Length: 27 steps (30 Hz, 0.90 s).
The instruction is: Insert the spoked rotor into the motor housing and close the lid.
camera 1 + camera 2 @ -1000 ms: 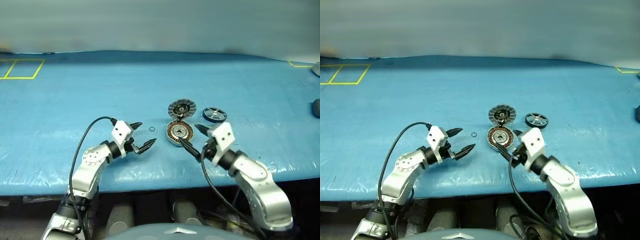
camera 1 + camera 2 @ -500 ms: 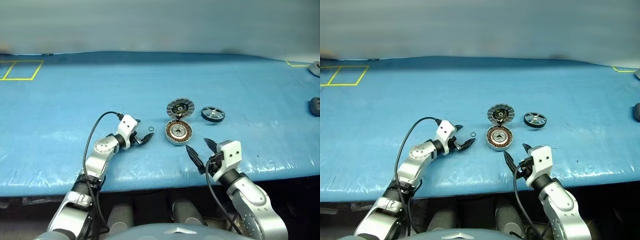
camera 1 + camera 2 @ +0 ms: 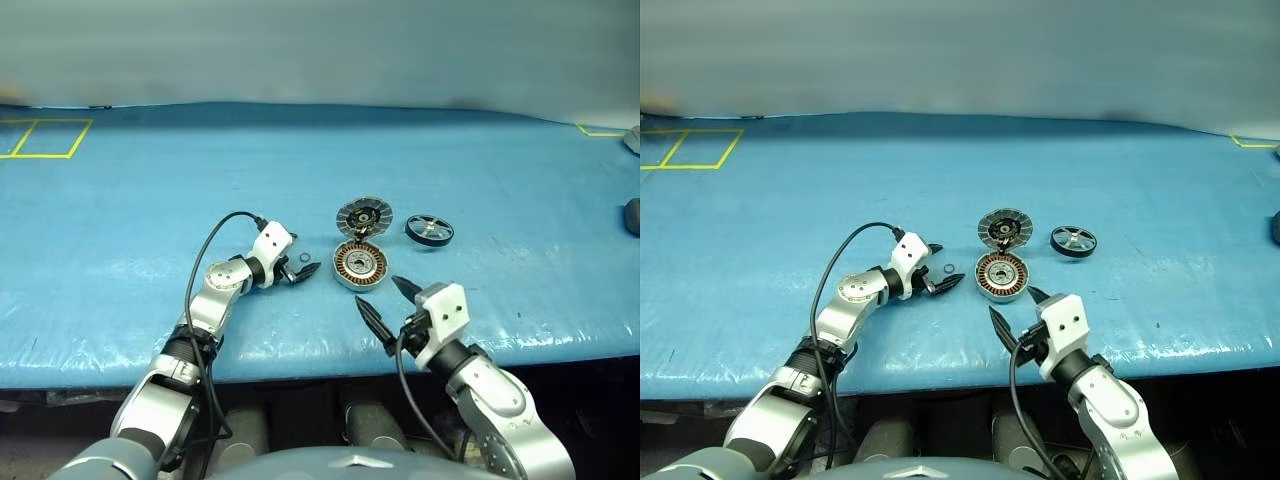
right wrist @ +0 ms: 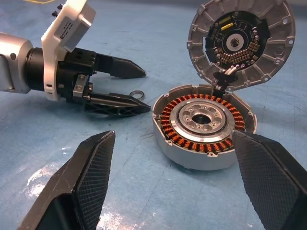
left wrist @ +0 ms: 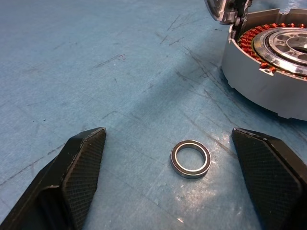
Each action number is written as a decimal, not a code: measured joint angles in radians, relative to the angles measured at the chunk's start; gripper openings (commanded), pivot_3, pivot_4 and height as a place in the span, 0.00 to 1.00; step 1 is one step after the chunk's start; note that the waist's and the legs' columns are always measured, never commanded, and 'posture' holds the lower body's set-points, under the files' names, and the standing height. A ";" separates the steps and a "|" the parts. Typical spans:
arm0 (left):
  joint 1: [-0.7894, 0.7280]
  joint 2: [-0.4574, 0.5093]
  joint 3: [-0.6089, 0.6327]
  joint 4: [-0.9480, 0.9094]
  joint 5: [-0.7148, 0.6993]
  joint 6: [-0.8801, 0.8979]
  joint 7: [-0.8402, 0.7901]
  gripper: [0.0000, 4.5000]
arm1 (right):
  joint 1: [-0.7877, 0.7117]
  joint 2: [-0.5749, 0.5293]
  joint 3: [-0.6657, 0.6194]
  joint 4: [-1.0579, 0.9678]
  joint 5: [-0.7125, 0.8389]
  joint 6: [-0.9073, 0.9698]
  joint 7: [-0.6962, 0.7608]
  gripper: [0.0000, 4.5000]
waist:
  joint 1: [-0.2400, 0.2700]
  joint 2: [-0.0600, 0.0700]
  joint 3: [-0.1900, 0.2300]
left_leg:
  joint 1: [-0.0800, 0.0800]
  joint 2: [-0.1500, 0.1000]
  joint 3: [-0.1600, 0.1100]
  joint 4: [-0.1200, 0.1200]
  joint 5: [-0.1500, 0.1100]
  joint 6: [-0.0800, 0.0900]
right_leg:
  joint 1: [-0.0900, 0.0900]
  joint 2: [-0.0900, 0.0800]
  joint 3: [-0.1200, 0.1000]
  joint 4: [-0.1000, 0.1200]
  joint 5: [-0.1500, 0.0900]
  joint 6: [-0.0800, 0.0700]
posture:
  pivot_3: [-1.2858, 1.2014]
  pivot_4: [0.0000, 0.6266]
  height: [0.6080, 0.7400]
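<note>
The motor housing (image 3: 359, 265) sits on the blue table with its copper windings showing. Its lid (image 3: 364, 215) stands tilted open just behind it, segmented face towards me. To the right of the lid the spoked rotor (image 3: 429, 229) lies flat. My left gripper (image 3: 305, 258) is open left of the housing, with its fingers on either side of a tiny washer ring (image 5: 190, 158) that they do not touch. My right gripper (image 3: 378, 292) is open and empty in front of the housing (image 4: 204, 124), near the table's front edge.
A yellow tape square (image 3: 45, 138) marks the far left of the blue table (image 3: 150, 200). Two dark objects (image 3: 632, 215) lie at the right edge. The table's front edge runs just below both grippers.
My left gripper has moved right and forward until it straddles the washer ring. My right gripper has drawn back from the housing towards the table's front edge.
</note>
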 measured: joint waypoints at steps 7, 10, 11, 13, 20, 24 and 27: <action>0.014 0.015 -0.001 -0.027 0.010 0.017 -0.006 1.00 | -0.008 -0.002 0.014 0.006 -0.016 0.001 -0.020 0.90 | -0.002 0.000 -0.001 | 0.002 0.000 0.000 0.000 0.000 0.000 | 0.001 0.000 0.000 0.000 0.000 0.000 | 0.52 0.24 1.00; 0.020 0.030 -0.004 -0.042 0.013 0.025 -0.014 1.00 | -0.019 -0.001 0.018 0.017 -0.021 0.001 -0.025 0.90 | -0.002 0.000 -0.001 | 0.002 0.000 0.000 0.000 0.000 0.000 | 0.001 0.000 0.000 0.000 0.000 0.000 | 0.52 0.24 1.00; 0.020 0.034 -0.005 -0.044 0.014 0.026 -0.018 1.00 | -0.020 -0.001 0.019 0.020 -0.022 0.002 -0.026 0.90 | -0.002 0.000 -0.002 | 0.002 0.000 0.000 0.000 0.000 0.000 | 0.002 0.000 0.000 0.000 0.000 0.000 | 0.52 0.24 1.00; 0.021 0.041 -0.007 -0.046 0.013 0.027 -0.024 1.00 | -0.021 -0.002 0.020 0.021 -0.025 0.003 -0.029 0.90 | -0.002 0.000 -0.002 | 0.003 0.000 0.000 0.000 0.000 0.000 | 0.002 0.000 0.000 0.000 0.000 0.000 | 0.52 0.24 1.00; 0.020 0.041 -0.004 -0.037 0.013 0.019 -0.024 1.00 | -0.033 -0.003 0.020 0.032 -0.039 0.004 -0.039 0.90 | -0.004 -0.001 -0.003 | 0.004 0.000 0.000 0.000 0.000 0.000 | 0.003 0.000 0.000 0.001 -0.001 -0.001 | 0.52 0.24 1.00; 0.021 0.034 -0.005 -0.033 0.012 0.016 -0.027 0.86 | -0.041 -0.003 0.021 0.036 -0.062 0.006 -0.055 0.91 | -0.002 -0.001 -0.003 | 0.004 0.000 0.000 0.000 0.000 0.000 | 0.003 0.000 0.000 0.001 -0.001 -0.001 | 0.52 0.24 1.00; 0.030 0.036 -0.020 -0.039 0.012 0.004 -0.042 0.64 | -0.041 -0.003 0.022 0.036 -0.072 0.010 -0.062 0.91 | -0.002 -0.001 -0.003 | 0.004 0.000 0.000 0.000 0.000 0.000 | 0.003 0.000 0.000 0.001 -0.001 -0.001 | 0.52 0.24 1.00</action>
